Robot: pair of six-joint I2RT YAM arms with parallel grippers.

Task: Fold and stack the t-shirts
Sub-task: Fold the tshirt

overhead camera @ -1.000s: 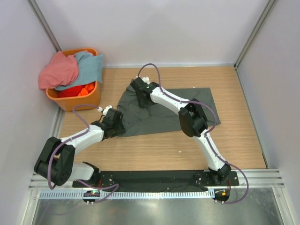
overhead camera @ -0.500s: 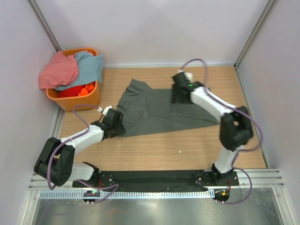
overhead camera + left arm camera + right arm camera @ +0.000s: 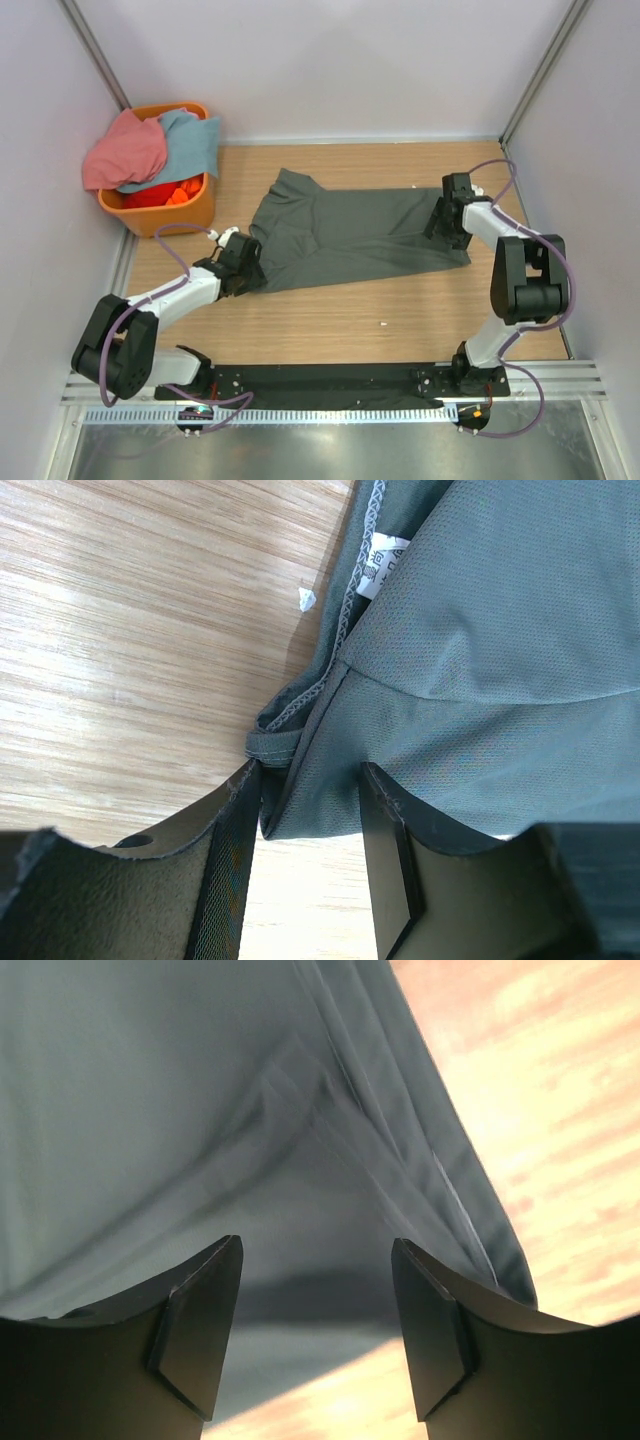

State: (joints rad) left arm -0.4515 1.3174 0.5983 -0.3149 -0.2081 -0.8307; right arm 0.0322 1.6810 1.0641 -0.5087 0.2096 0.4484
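Grey fine-mesh knit bunches between the left gripper's [image 3: 310, 790] half-closed fingers (parted around the stitched hem, not pinching it). The dark grey t-shirt [image 3: 350, 235] sprawls rumpled on the wood-grain table [image 3: 380, 310], and the right gripper [image 3: 315, 1260] gapes empty over its right end. Beyond, a salmon-pink shirt [image 3: 125, 152] and a light blue shirt [image 3: 195, 145] slump over the orange basket [image 3: 175, 215].

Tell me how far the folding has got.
Done: nothing folded or stacked. In hand: the dark grey t-shirt lies spread out, left gripper part open around one end, right gripper open over the other. Left: folding it, plus the pink shirt and blue shirt heaped in the orange basket.
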